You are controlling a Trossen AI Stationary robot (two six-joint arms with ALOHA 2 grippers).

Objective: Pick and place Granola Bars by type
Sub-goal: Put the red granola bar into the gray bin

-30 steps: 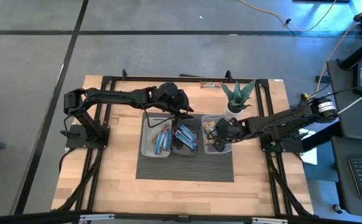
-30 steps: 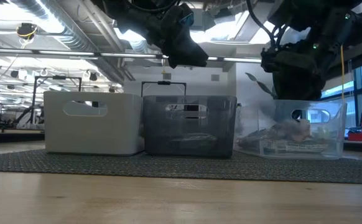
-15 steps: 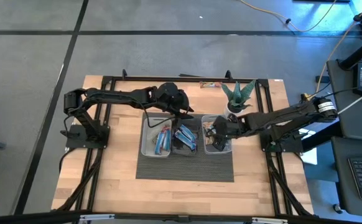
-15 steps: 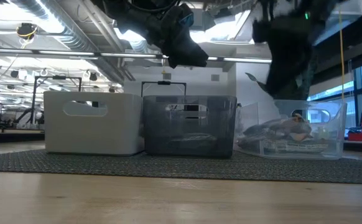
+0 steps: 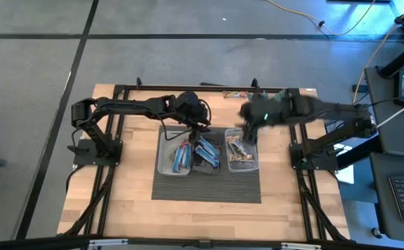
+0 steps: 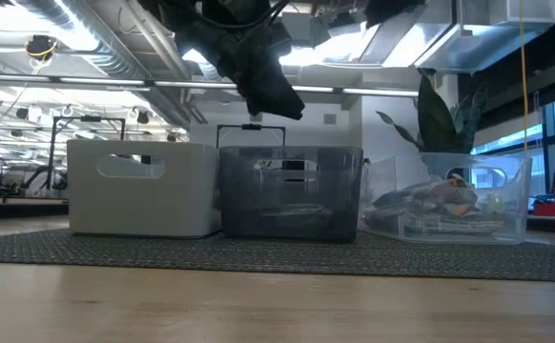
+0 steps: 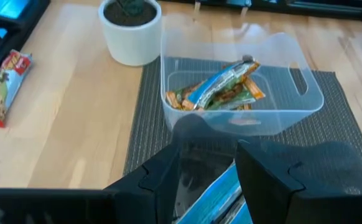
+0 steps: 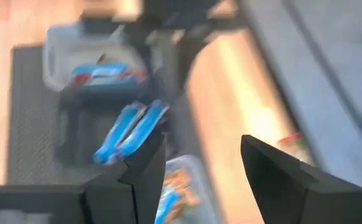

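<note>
The right pincer (image 5: 247, 119) hangs in the air over the far end of the right bin (image 5: 243, 165), blurred in the high view. In its own wrist view its two fingers (image 8: 145, 168) stand spread with nothing between them. Below it, the right bin holds tan-and-green bars (image 5: 242, 151) with one silver-blue bar (image 7: 221, 83) lying across them. Just beside that bin sits the middle bin (image 5: 207, 166), with blue bars (image 5: 207, 152) inside. Further to that side is the left bin (image 5: 164, 164), holding more blue bars (image 5: 181, 155).

The left pincer (image 5: 196, 122) hovers over the far edge of the middle bin. Its fingers (image 7: 162, 171) are parted, and a blue bar shows below the gap, not pinched.

Beyond the right pincer, a plant pot (image 7: 130, 28) stands on the worktop (image 5: 132, 180) just beside the right bin's far end. A lone bar (image 5: 235, 96) with red print lies near the worktop's far edge, apart from the bins.
</note>
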